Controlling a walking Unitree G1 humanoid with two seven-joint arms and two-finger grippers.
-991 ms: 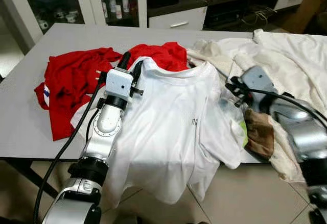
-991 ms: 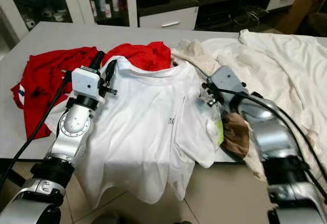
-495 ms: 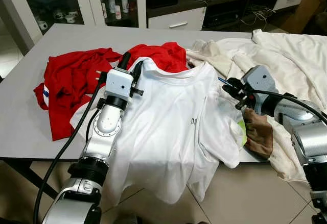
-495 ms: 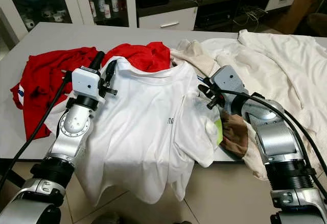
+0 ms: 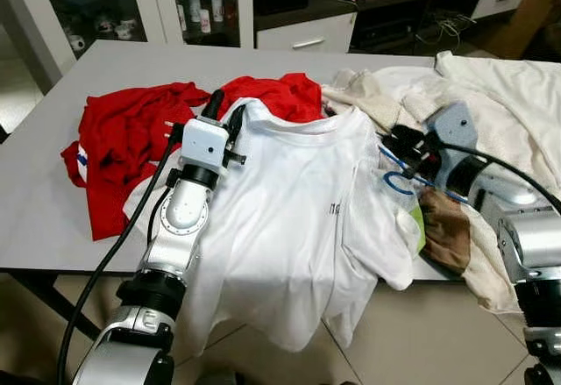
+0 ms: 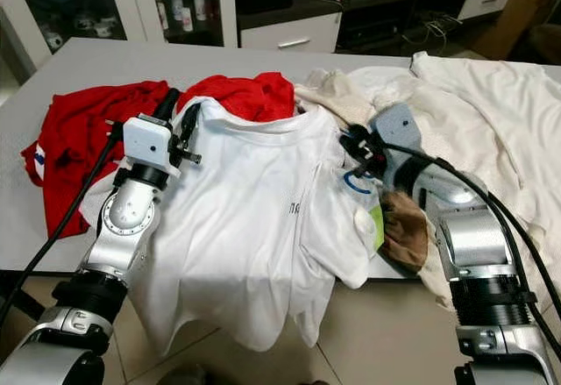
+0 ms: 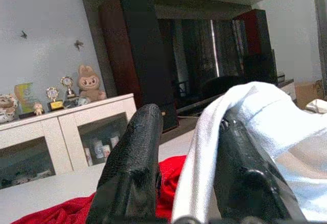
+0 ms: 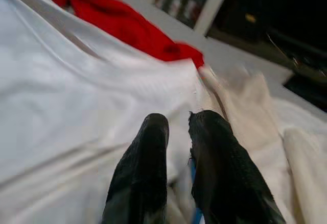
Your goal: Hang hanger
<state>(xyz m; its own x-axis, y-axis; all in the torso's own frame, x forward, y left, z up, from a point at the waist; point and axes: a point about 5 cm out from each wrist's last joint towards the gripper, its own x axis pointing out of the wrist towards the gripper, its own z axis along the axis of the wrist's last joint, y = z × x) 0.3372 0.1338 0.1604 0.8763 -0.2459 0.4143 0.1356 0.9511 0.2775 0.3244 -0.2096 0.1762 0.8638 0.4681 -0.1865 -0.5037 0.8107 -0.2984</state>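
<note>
At frame center, 1 white T-shirt bearing unreadable dark print drapes the worktop, left tool pinching its shoulder, right tool open just above 1 blue hanger.

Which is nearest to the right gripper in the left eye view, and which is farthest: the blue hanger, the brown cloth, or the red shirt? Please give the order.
From the right gripper, at the table's right side:
1. Blue hanger, just below the fingers, partly under the white shirt's sleeve.
2. Brown cloth, nearer the table's front edge, beside the arm.
3. Red shirt, far across on the table's left side.
</note>
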